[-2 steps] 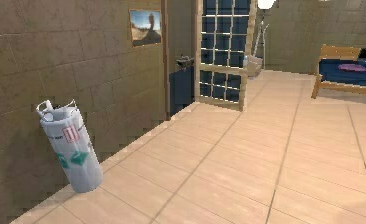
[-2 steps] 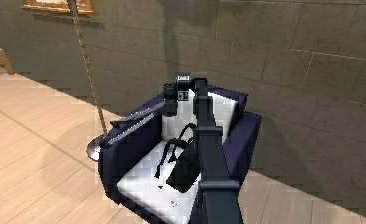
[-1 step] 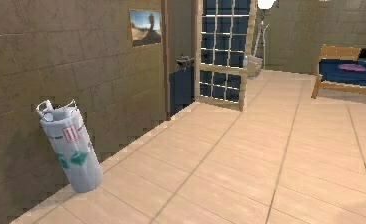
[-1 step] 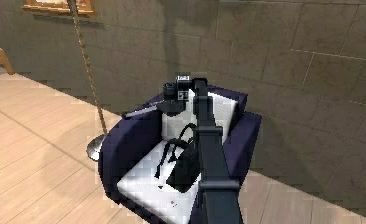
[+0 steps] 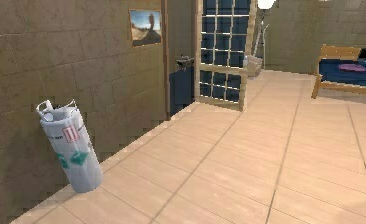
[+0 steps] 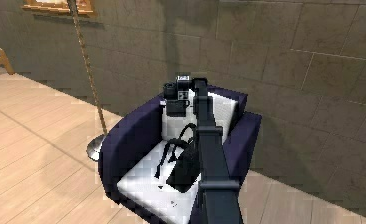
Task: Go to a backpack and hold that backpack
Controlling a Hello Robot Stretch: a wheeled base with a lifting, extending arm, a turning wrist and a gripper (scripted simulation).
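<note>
A black backpack with loops of strap lies on the white seat cushion of a dark blue armchair in the arm side view. The dark arm bar rises over the seat just right of the bag. At its far end the gripper shows against the chair's white back cushion, past the backpack. I cannot tell whether it holds anything.
A floor lamp's pole and round base stand left of the armchair, by a tiled wall. In the forward view a grey-white gas cylinder stands by the left wall, with a glass-paned partition, a bed and open tiled floor ahead.
</note>
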